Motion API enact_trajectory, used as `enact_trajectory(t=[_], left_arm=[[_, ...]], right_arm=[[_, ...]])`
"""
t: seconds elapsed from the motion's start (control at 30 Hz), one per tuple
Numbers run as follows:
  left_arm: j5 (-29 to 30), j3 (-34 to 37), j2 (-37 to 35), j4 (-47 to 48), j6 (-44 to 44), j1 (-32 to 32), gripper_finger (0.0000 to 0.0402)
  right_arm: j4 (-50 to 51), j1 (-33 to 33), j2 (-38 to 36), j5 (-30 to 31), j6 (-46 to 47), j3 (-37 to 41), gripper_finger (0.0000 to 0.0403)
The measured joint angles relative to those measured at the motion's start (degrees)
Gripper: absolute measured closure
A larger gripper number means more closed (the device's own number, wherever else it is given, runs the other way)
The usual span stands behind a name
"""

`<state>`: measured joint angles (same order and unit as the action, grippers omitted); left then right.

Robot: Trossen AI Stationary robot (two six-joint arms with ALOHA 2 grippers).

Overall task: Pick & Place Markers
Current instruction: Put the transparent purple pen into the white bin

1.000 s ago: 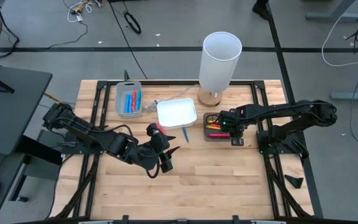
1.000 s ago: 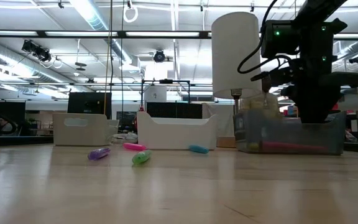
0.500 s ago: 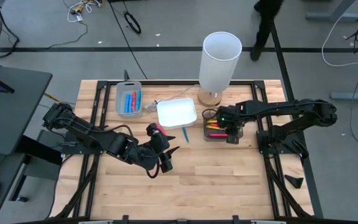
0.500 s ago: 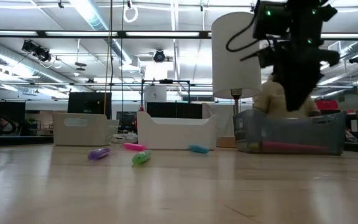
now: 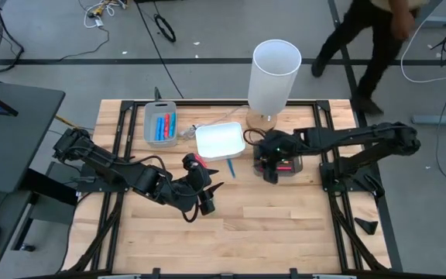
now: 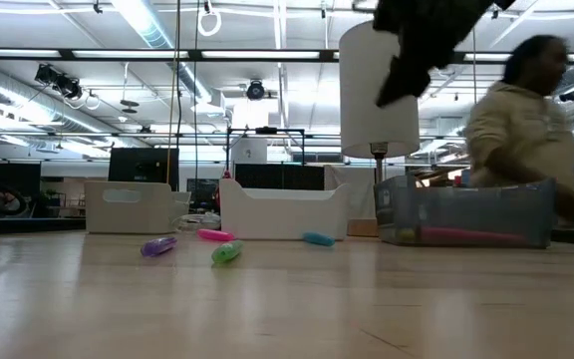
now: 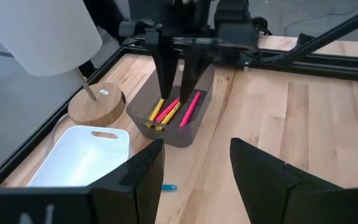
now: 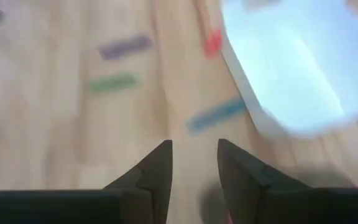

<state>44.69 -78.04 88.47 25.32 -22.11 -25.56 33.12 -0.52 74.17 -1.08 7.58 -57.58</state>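
High view: right gripper (image 5: 267, 168) over the near-left edge of the dark tray (image 5: 294, 165), empty, fingers slightly apart; left gripper (image 5: 207, 195) parked mid-table, fingers spread, holding nothing.
Dark tray holds yellow, red and pink markers (image 7: 174, 110), seen in the left wrist view with the right gripper's fingers (image 7: 165, 74) hanging well above them. Grey tray (image 5: 160, 122) at the far left holds blue and red markers (image 5: 162, 127). White tray (image 5: 220, 141) sits between the two. Loose on the table: blue marker (image 6: 318, 239) just beside the white tray, pink marker (image 6: 214, 235), purple marker (image 6: 157, 245), green marker (image 6: 226, 252). White lamp (image 5: 273, 76) behind the trays. Person (image 6: 522, 115) passing behind the table.
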Motion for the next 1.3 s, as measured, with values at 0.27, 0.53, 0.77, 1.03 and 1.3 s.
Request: enact_trajectory(t=[0.27,0.53,0.77,1.03,1.3], left_arm=[[-0.9,0.0,0.0,0.52,-2.01,0.0,0.0214],[-4.55,0.0,0.0,3.82,-9.63,0.0,0.0214],[-5.22,-0.02,0.0,10.76,-33.1,0.49,0.0214],[-23.24,-0.02,0.0,24.71,-67.31,3.31,0.0231],[-28.68,-0.02,0.0,31.18,-83.55,4.33,0.0244]], right_arm=[[-24.76,8.05,-0.02,0.15,0.25,0.0,0.0277],[-40.81,12.55,-0.02,0.15,-5.96,0.0,0.0277],[-42.26,12.07,-0.02,0.22,-7.33,0.0,0.0277],[-42.16,11.81,-0.02,0.2,-7.58,0.0,0.0277],[-42.61,11.81,-0.02,0.2,-8.58,0.0,0.0277]])
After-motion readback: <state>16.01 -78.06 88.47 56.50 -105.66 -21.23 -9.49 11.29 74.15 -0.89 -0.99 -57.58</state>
